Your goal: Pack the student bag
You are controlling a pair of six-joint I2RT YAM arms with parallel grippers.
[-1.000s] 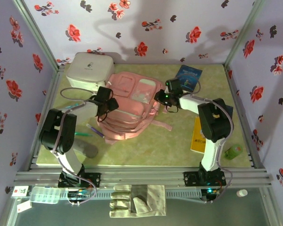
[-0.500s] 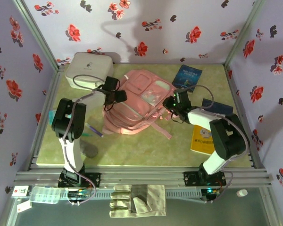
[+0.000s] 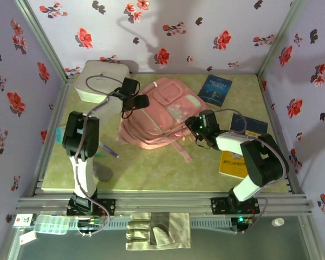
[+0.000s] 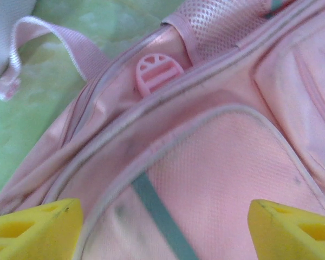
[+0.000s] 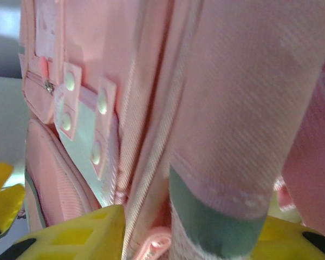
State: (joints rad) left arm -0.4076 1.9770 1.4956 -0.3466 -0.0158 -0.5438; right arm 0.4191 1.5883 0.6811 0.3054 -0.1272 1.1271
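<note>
The student bag (image 3: 158, 116) is a big soft pink backpack lying in the middle of the table, with pale front pockets facing up. My left gripper (image 3: 134, 102) is at the bag's back left corner. Its yellow fingers (image 4: 35, 230) stand wide open over a pink mesh panel (image 4: 216, 162) near a zip pull (image 4: 158, 73). My right gripper (image 3: 198, 128) is at the bag's right side. In the right wrist view my right gripper (image 5: 189, 238) is open, and a pink strap with a green band (image 5: 222, 216) passes between its fingers beside the bag's side seam.
A white-grey zip case (image 3: 100, 80) stands at the back left, close to the left gripper. A blue book (image 3: 216, 89) lies at the back right, with a dark book (image 3: 248, 123) and a yellow book (image 3: 233, 161) at right. Pens (image 3: 107, 150) lie left of the bag.
The bag has turned and shifted toward the back right. My left gripper moved back along with it. My right gripper came nearer and rightward, and its jaws have opened.
</note>
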